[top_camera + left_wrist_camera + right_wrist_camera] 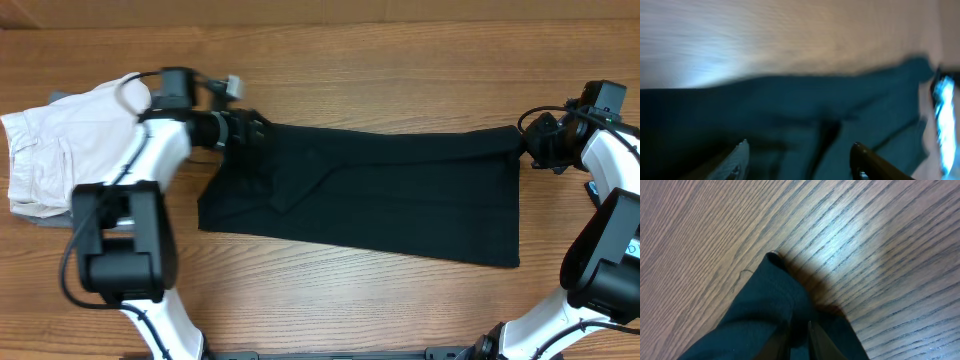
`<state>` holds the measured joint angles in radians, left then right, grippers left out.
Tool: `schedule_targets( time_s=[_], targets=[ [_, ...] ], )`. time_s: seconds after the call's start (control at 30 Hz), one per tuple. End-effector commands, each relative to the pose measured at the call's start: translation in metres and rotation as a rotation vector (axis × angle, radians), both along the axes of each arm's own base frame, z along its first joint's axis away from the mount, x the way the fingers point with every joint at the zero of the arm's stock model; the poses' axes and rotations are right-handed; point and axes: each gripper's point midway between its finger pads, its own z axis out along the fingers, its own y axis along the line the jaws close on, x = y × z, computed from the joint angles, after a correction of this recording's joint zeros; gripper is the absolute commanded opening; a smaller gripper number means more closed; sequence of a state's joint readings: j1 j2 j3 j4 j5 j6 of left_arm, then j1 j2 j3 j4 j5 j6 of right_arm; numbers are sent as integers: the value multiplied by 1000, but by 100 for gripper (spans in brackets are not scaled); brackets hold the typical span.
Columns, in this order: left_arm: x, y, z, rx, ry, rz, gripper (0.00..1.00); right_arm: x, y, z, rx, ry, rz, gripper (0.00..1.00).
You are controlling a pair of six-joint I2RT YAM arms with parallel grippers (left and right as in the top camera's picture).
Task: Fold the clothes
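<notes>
The clothes (380, 195), a black T-shirt, lie folded into a long band across the middle of the wooden table. My left gripper (258, 130) is at the shirt's far left corner. In the blurred left wrist view its fingers (742, 152) stand wide apart, open, over the dark fabric (805, 110), with nothing pinched between them. My right gripper (527, 146) is at the far right corner. The right wrist view shows the right gripper (799, 332) nearly closed, shut on a raised fold of the black cloth (765, 300).
A folded off-white pocketed garment (60, 150) lies at the left edge of the table, partly under my left arm (165, 140), with a grey piece beneath it. Bare wood (400, 60) lies beyond the shirt and in front of it.
</notes>
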<state>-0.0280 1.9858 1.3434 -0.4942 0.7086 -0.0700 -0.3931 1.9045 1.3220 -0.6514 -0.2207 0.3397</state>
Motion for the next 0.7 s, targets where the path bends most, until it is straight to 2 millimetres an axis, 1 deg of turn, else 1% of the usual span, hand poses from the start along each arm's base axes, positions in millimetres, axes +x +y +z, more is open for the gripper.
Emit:
schedule_targets(
  time_s=[0.0, 0.07, 0.17, 0.23, 0.37, 0.43, 0.5, 0.57, 0.67],
  targets=[
    [-11, -49, -5, 186, -128, -197, 73, 4, -5, 12, -11, -30, -7, 16],
    [-11, -64, -13, 309, -173, -227, 79, 4, -5, 12, -11, -30, -7, 16],
    [-9, -73, -19, 454, -222, -225, 82, 4, -4, 12, -7, -30, -5, 16],
    [-8, -75, -20, 490, -238, -223, 82, 3, -3, 11, -5, -26, -5, 15],
    [1, -67, -18, 527, -261, -191, 81, 3, -3, 11, -1, -25, -4, 16],
    [5, -62, -17, 513, -262, -177, 76, 3, -3, 11, -1, -24, -4, 16],
    [1, -61, -18, 481, -239, -187, 71, 3, -3, 11, -1, -23, -4, 16],
    [-7, -62, -20, 445, -204, -209, 66, 3, -3, 11, 0, -23, -4, 16],
    [-24, -75, -19, 364, -178, -299, 59, 3, -3, 11, -1, -23, -4, 16]
  ],
)
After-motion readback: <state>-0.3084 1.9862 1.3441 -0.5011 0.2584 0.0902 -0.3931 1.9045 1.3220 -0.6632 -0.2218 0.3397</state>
